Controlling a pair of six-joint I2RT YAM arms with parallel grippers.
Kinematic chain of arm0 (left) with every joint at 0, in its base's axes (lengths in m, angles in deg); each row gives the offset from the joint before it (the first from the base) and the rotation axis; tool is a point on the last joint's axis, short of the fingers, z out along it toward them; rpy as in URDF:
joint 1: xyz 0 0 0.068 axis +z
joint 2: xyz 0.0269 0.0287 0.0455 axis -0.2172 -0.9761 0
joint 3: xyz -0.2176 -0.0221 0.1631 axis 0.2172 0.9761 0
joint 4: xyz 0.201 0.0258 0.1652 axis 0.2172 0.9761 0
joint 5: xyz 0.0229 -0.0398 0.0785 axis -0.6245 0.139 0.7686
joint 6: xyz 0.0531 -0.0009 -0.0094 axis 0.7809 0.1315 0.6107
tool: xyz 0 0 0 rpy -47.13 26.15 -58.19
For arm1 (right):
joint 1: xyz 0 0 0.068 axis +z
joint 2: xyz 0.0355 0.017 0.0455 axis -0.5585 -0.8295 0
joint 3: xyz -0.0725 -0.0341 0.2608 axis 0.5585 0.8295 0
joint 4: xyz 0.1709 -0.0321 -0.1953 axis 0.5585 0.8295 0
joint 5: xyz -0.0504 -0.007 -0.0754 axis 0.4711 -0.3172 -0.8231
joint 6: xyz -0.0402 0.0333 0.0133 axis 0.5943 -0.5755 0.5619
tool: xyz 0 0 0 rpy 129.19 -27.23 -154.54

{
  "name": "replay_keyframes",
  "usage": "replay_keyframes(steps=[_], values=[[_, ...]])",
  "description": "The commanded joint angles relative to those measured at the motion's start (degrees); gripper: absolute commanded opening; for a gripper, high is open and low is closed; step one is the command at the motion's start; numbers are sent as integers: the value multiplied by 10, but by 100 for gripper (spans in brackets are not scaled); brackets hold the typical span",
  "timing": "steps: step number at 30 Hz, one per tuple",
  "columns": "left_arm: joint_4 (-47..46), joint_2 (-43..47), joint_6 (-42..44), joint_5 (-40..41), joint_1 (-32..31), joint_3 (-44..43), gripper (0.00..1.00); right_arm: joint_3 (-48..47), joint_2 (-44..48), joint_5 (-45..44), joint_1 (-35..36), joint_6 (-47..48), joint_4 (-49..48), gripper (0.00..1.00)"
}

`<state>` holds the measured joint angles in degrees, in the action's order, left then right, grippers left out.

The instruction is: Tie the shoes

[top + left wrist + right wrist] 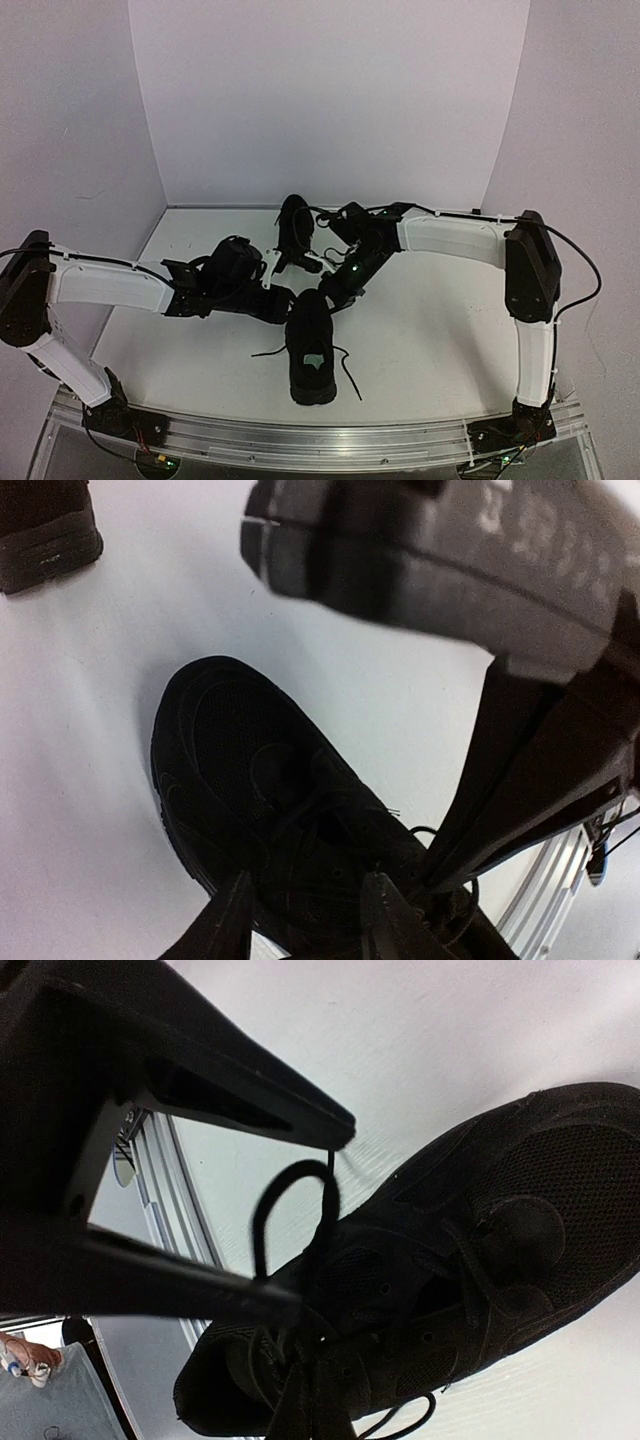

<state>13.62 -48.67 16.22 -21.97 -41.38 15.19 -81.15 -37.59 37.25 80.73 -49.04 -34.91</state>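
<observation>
One black shoe (312,375) lies mid-table with its heel towards me and a pale insole label (316,358). The other shoe (295,225) lies further back. My left gripper (287,306) is open; its fingers (228,925) straddle the near shoe's (235,770) laced top. My right gripper (333,297) is over the same shoe (480,1260). It is shut (312,1400) on a black lace at the shoe's throat. A lace loop (262,1210) stands up between the left gripper's spread fingers (300,1120). Loose lace ends (350,378) trail on the table.
A metal rail (320,440) runs along the near table edge, also in the right wrist view (165,1160). White walls close off the back and both sides. The far shoe's heel (40,530) shows at the top left of the left wrist view.
</observation>
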Motion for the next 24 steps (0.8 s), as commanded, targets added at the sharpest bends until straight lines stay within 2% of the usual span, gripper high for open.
replay_keyframes(steps=[1, 6, 9, 15, 22, 24], values=[[-27, 3, -16, -11, 6, -4, 30, 8, 38, -10, 0, -2, -4, 0], [-46, 34, -34, 1, 10, 25, 7, 21, 47, -24, -3, -6, -5, 0], [-38, 58, -40, 19, 11, 44, 1, 32, 55, -37, -10, -10, -8, 0], [-1, 68, -37, 40, 11, 51, 0, 42, 68, -42, -27, -18, -23, 0], [19, 41, -3, 29, 11, 21, 0, 33, 58, -1, -26, -37, -39, 0], [18, 51, 17, 39, 11, 18, 3, 34, 59, 4, -27, -35, -38, 0]])
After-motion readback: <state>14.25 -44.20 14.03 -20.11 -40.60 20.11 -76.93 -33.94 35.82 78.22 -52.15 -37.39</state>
